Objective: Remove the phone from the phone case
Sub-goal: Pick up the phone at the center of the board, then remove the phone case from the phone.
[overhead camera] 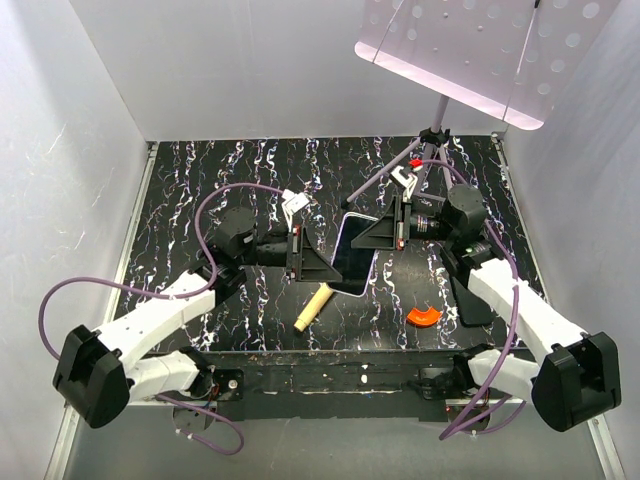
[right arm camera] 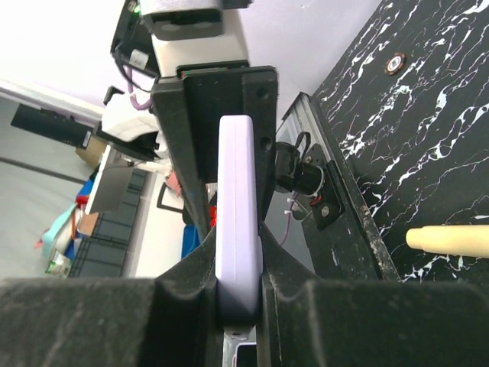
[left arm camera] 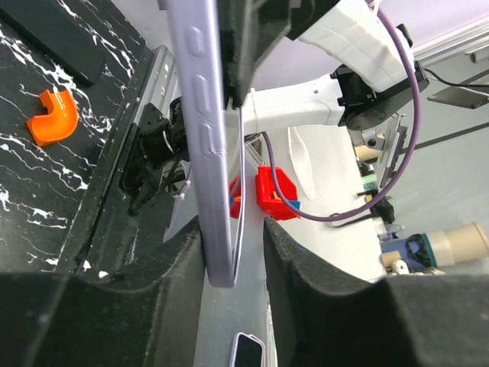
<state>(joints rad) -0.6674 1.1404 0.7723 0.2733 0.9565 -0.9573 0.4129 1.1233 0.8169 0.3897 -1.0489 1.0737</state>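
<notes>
The phone [overhead camera: 352,262], dark screen up, sits in the lavender phone case [overhead camera: 341,232] and is held tilted above the table's middle, between both arms. My right gripper [overhead camera: 380,232] grips its far right end; in the right wrist view both pads press the case's edge [right arm camera: 237,199], so the gripper [right arm camera: 238,260] is shut on it. My left gripper [overhead camera: 320,265] is at the near left end. In the left wrist view the case's edge [left arm camera: 200,115] leans on one finger [left arm camera: 179,260], with a gap to the other, so the gripper [left arm camera: 233,228] stands slightly open.
An orange curved piece [overhead camera: 422,316] and a dull black flat rectangle [overhead camera: 475,305] lie at the front right. A wooden cylinder [overhead camera: 314,306] lies below the phone. A tripod with a perforated panel [overhead camera: 470,45] stands at the back right. White walls enclose the table.
</notes>
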